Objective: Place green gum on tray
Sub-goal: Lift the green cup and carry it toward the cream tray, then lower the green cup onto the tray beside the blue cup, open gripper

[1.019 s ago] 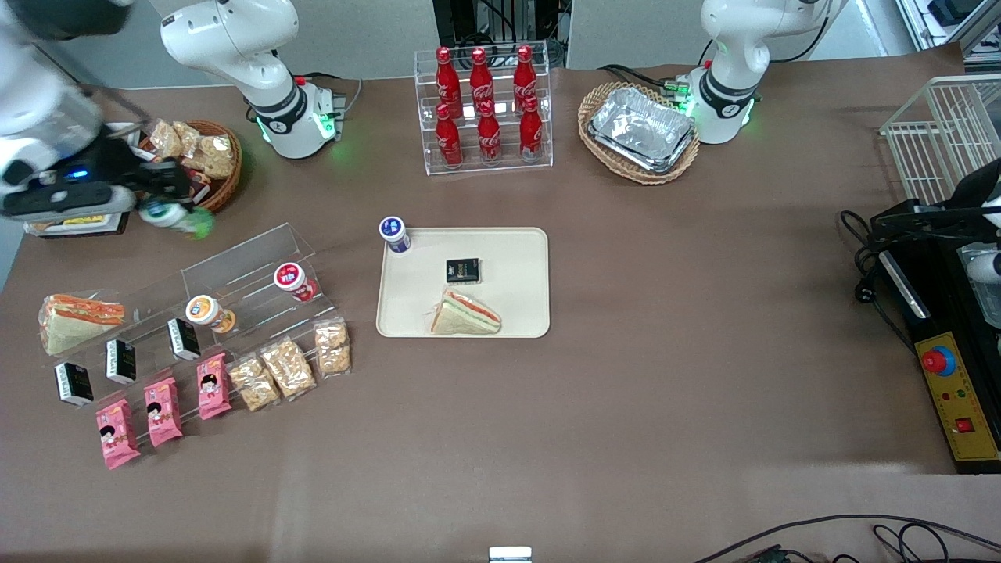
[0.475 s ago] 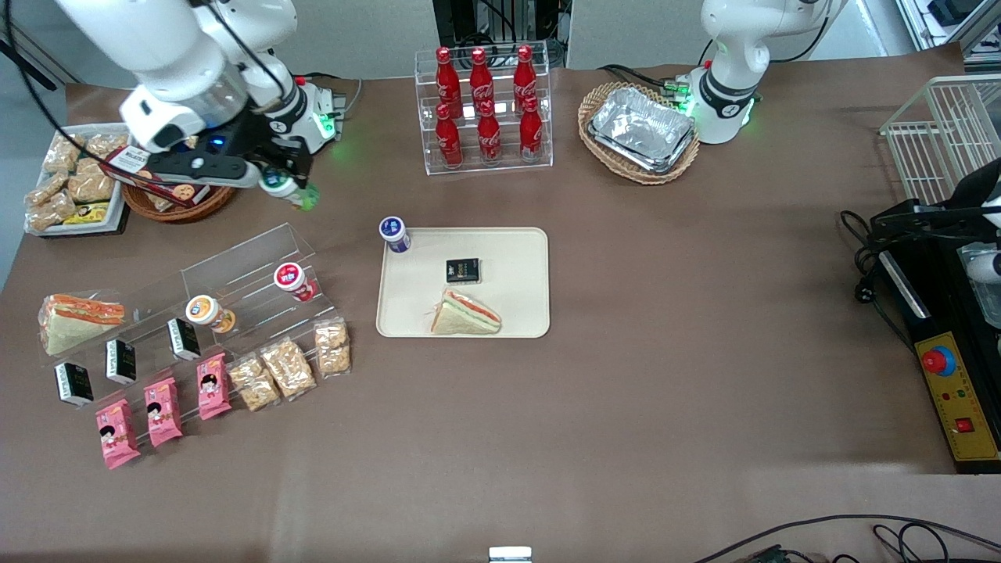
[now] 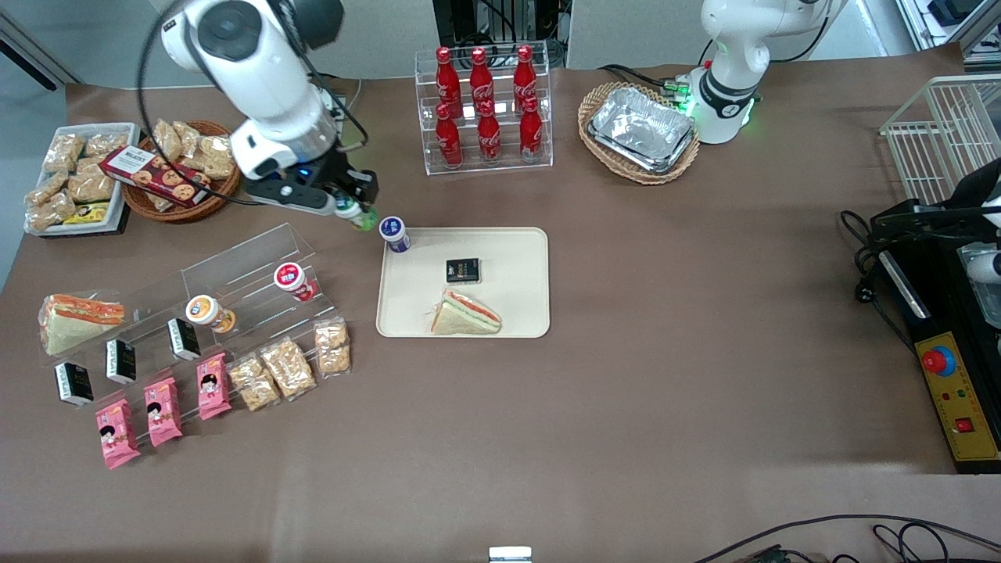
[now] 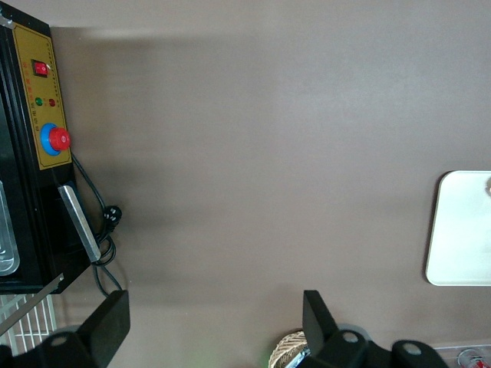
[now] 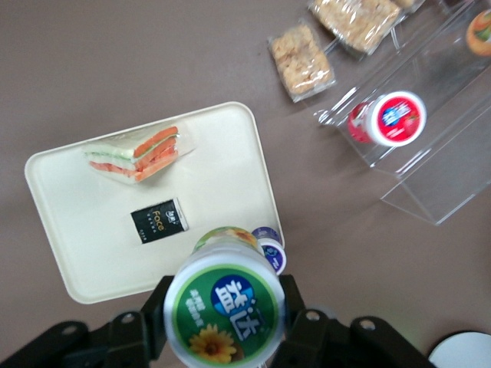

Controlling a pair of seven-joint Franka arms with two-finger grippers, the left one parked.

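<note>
My right gripper [image 3: 353, 213] hangs above the table just off the tray's corner, shut on the green gum [image 3: 356, 215], a small green bottle with a white lid. The wrist view shows the gum's lid [image 5: 225, 308] with its green-ringed label filling the space between the black fingers [image 5: 163, 303]; the gripper [image 5: 225, 314] holds it by the sides. The cream tray [image 3: 516, 309] lies mid-table, a little nearer the front camera than the gripper. The same tray [image 5: 92, 230] carries a sandwich [image 5: 138, 153], a black packet [image 5: 159, 220] and a blue-lidded bottle [image 5: 268, 250].
A blue-lidded bottle [image 3: 394, 233] stands at the tray's corner, close beside the held gum. A clear stepped rack [image 3: 235, 281] with red-lidded [image 3: 292, 280] and orange [image 3: 206, 311] bottles stands toward the working arm's end. Cola bottles [image 3: 483, 105] and a snack basket [image 3: 184, 168] stand farther from the camera.
The right arm has carried the green gum from the working arm's end of the table, past the snack basket, toward the tray's corner by the blue-lidded bottle. Its grip stayed shut.
</note>
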